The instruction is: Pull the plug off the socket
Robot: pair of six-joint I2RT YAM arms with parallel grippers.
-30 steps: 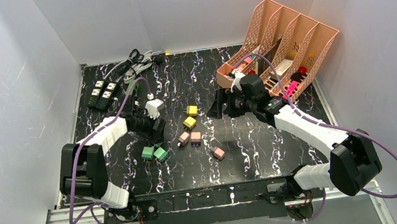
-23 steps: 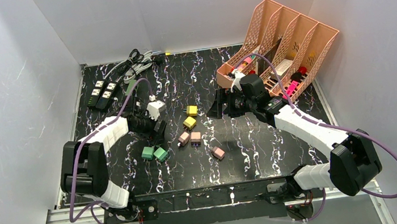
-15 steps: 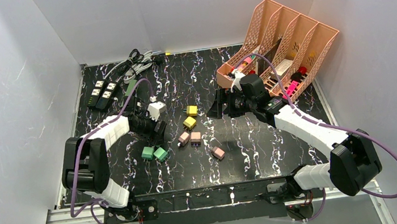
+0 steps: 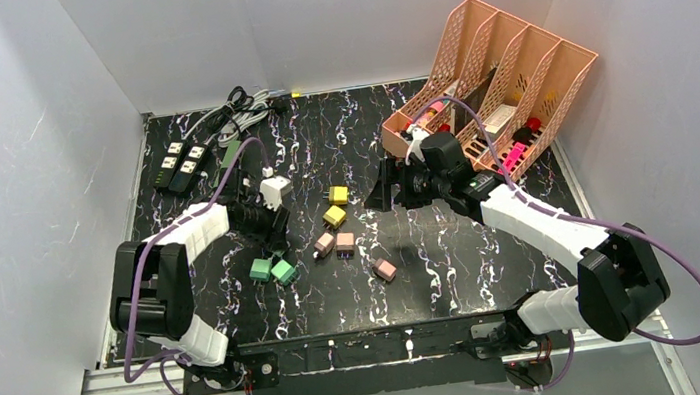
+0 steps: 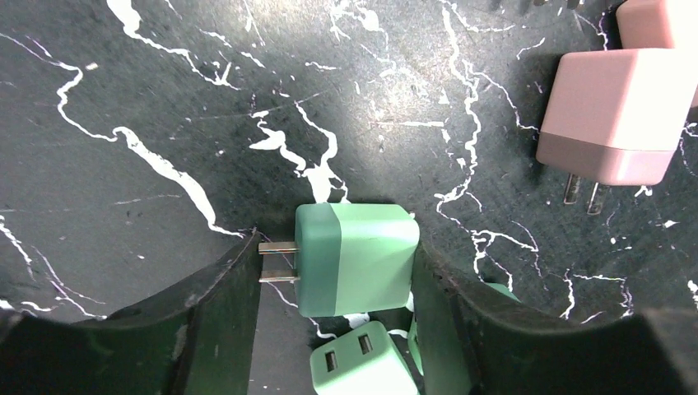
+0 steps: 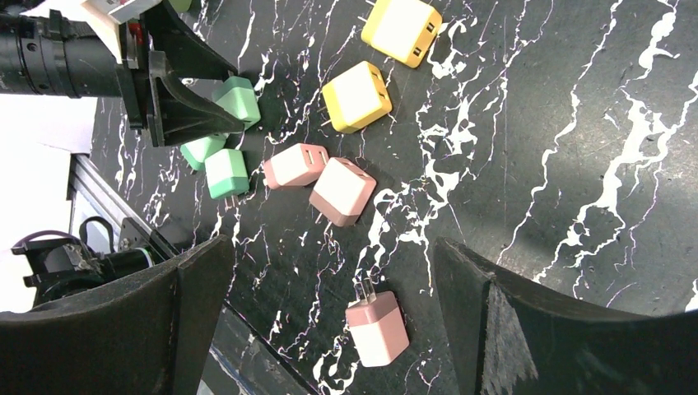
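Left wrist view: the left pincer [image 5: 336, 248] grips a green plug [image 5: 355, 257] by its ends, loose on the near-left table [image 5: 148, 99], well apart from the far-left power strip [image 4: 179, 164]. The unplugging looks done. The right pincer [image 6: 333, 251] hangs open, empty.

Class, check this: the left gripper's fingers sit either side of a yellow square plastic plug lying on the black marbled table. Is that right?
Not quite. The square plastic plug between the fingers of the left gripper is green, not yellow, as the left wrist view shows. It does lie on the black marbled table.
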